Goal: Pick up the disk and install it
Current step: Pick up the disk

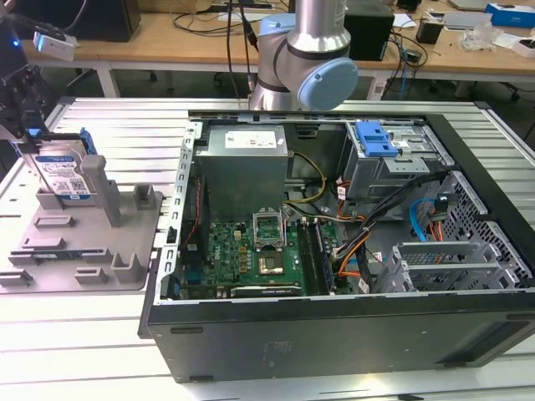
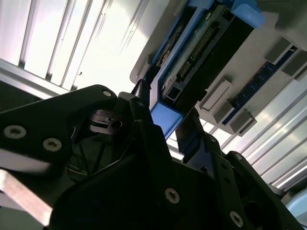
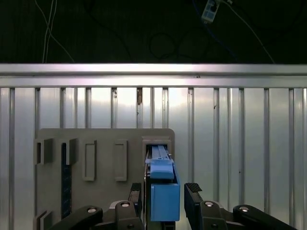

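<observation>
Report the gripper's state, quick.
Gripper: open, straddling the blue rail end of the disk, which stands upright in the grey holder; gaps show on both sides.

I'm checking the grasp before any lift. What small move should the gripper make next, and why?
Probably close the fingers on the disk. In the first wrist view the gripper straddles the disk's blue frame, with a slim gap showing beside each finger, so it seems not yet clamped. The disk stands upright in the grey holder.
</observation>
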Robot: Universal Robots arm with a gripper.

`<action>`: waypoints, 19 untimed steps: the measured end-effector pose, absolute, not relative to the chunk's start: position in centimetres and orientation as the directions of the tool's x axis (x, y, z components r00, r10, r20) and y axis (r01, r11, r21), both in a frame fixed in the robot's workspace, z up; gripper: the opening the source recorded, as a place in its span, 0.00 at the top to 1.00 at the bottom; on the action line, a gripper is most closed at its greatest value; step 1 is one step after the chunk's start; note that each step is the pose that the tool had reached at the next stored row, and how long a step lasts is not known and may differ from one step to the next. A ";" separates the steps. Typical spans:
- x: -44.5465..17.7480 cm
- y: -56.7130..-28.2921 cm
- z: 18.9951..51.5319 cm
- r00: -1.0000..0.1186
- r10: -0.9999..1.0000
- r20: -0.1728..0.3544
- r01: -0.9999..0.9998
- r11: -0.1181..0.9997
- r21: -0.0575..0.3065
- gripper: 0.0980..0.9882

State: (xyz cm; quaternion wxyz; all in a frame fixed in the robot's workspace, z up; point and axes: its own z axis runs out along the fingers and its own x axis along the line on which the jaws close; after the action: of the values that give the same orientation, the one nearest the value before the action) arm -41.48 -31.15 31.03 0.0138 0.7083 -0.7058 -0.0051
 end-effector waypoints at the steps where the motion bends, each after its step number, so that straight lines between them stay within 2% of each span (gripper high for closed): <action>1: -41.5 -31.2 30.9 0.004 -1.000 0.012 -1.000 -0.003 0.027 0.57; 11: -41.6 -31.2 30.4 0.004 -1.000 0.012 -1.000 -0.003 0.024 0.57; 12: -41.6 -31.2 30.4 0.004 -1.000 0.013 -1.000 -0.004 0.024 0.66; 13: -41.7 -31.2 30.4 0.004 -1.000 0.013 -1.000 -0.003 0.024 0.70; 19: -41.7 -31.2 30.1 0.004 -1.000 0.013 -1.000 -0.003 0.024 0.70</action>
State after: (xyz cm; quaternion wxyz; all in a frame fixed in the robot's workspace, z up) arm -41.68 -31.15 30.05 0.0129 0.7083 -0.7058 -0.0039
